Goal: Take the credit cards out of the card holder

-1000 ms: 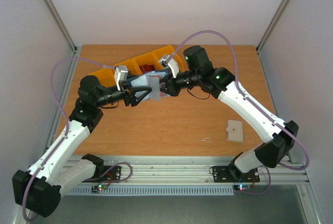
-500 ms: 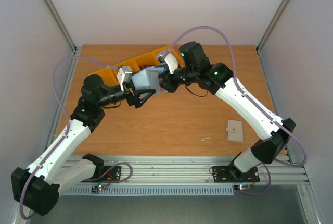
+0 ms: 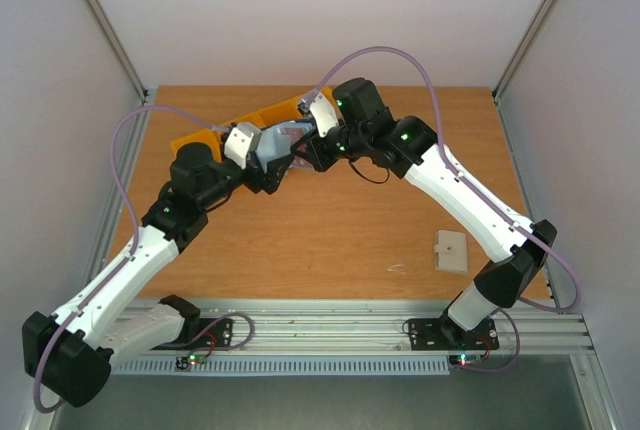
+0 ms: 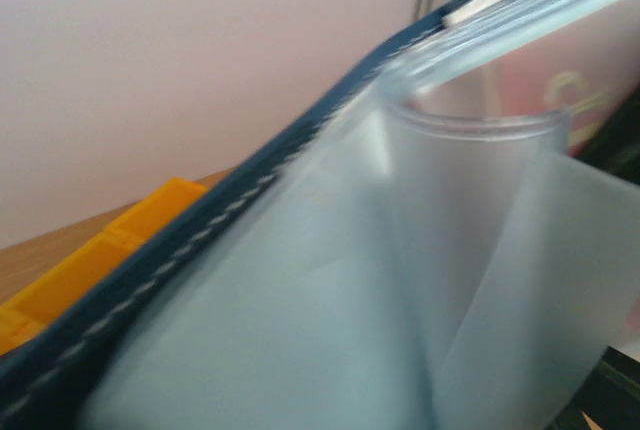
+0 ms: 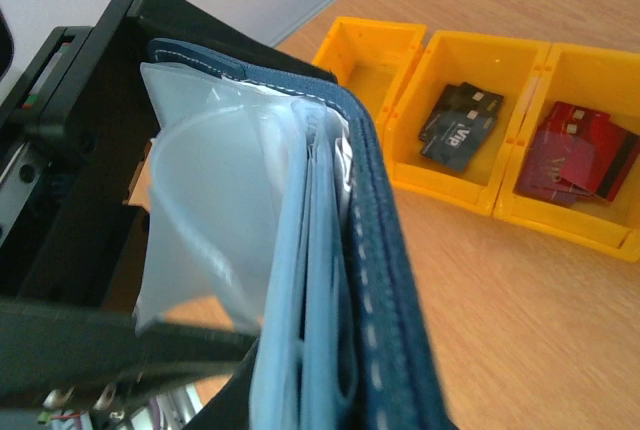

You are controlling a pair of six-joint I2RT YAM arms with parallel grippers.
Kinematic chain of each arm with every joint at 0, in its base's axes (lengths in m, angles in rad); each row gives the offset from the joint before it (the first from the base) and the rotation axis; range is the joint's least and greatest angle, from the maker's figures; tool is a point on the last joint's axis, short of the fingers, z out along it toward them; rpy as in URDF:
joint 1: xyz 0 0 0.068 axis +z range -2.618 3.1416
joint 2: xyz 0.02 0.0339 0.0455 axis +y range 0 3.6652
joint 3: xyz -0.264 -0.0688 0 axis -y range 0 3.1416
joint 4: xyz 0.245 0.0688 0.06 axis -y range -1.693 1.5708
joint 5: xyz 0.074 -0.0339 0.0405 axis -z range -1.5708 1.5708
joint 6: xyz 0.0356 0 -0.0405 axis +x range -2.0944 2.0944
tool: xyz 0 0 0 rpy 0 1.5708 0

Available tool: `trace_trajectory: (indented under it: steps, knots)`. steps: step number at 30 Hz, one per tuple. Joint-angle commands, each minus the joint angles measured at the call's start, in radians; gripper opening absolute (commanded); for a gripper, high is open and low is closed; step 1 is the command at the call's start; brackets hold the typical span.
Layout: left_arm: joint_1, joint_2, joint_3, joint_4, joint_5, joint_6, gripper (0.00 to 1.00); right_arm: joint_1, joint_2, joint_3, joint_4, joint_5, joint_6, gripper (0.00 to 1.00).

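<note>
Top external: right claw (image 3: 309, 153), clamped on the card holder (image 3: 277, 140), has carried it farther back

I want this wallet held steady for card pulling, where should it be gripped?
On the card holder, the stitched cover edge, coming from its outer side: that edge looks thick and firm, while the clear pockets are floppy and fanned open.

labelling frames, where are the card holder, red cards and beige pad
card holder (image 5: 385, 250): right wrist view, navy stitched edge
red cards (image 5: 575, 155): right wrist view, pile middle
beige pad (image 3: 452, 251): top view, its centre
</note>
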Motion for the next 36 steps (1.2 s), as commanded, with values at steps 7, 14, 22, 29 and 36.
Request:
trace_trajectory:
  steps: [7, 14, 22, 29, 36]
  knots:
    - [0.105, -0.085, -0.024, 0.036, 0.25, -0.079, 0.94, -0.113, -0.147, -0.156, 0.121, -0.495, -0.025, 0.01]
    - [0.114, -0.078, -0.042, 0.172, 0.518, -0.231, 0.69, -0.114, -0.154, -0.159, 0.126, -0.607, -0.042, 0.01]
    - [0.115, -0.091, -0.037, 0.178, 0.552, -0.236, 0.0, -0.145, -0.179, -0.176, 0.106, -0.656, -0.065, 0.27]
    - [0.12, -0.103, -0.044, 0.2, 0.561, -0.235, 0.0, -0.277, -0.265, -0.277, 0.174, -0.655, -0.028, 0.4]
    - [0.12, -0.102, -0.039, 0.2, 0.564, -0.241, 0.0, -0.276, -0.262, -0.319, 0.229, -0.583, 0.031, 0.33]
